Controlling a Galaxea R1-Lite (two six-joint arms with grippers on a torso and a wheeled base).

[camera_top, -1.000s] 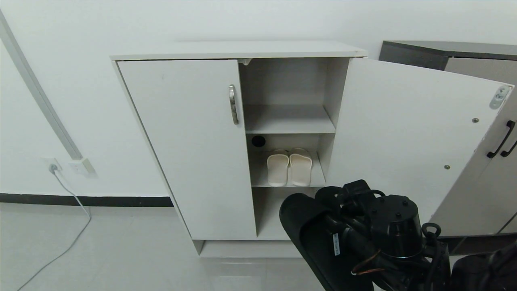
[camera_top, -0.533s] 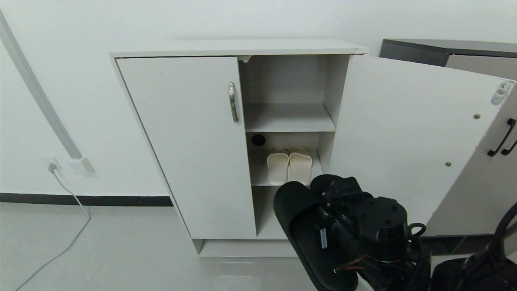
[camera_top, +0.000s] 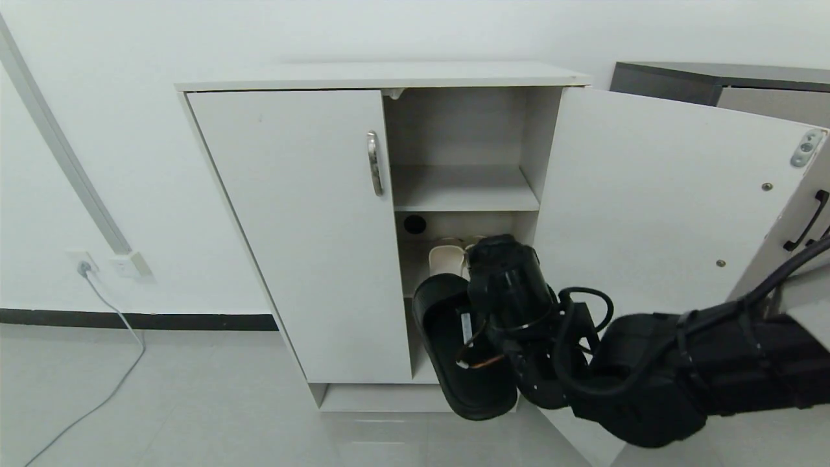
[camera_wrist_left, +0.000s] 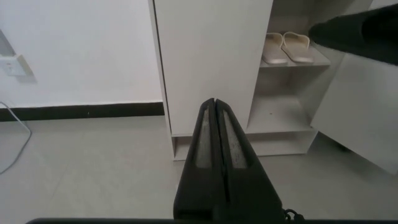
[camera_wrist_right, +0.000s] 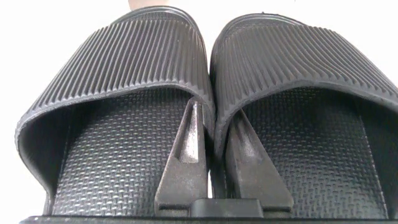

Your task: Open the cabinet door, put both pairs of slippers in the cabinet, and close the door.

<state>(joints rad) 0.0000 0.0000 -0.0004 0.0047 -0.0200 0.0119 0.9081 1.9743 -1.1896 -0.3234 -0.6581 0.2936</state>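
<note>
The right jaws are clamping the black slippers (camera_top: 463,344) together by their inner edges, toes pointing away from them toward the open cabinet (camera_top: 298,227), just in front of the white slippers (camera_top: 446,259). The left jaws are resting closed, empty, nearer.

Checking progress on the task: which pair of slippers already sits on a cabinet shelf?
The white pair, side by side on the middle shelf. The black pair is clamped in the right gripper, in front of the open cabinet.

White slippers (camera_top: 446,258) mostly behind the right arm (camera_top: 648,370); heels of the black slippers (camera_wrist_right: 149,74) past the right wrist view's edge.
</note>
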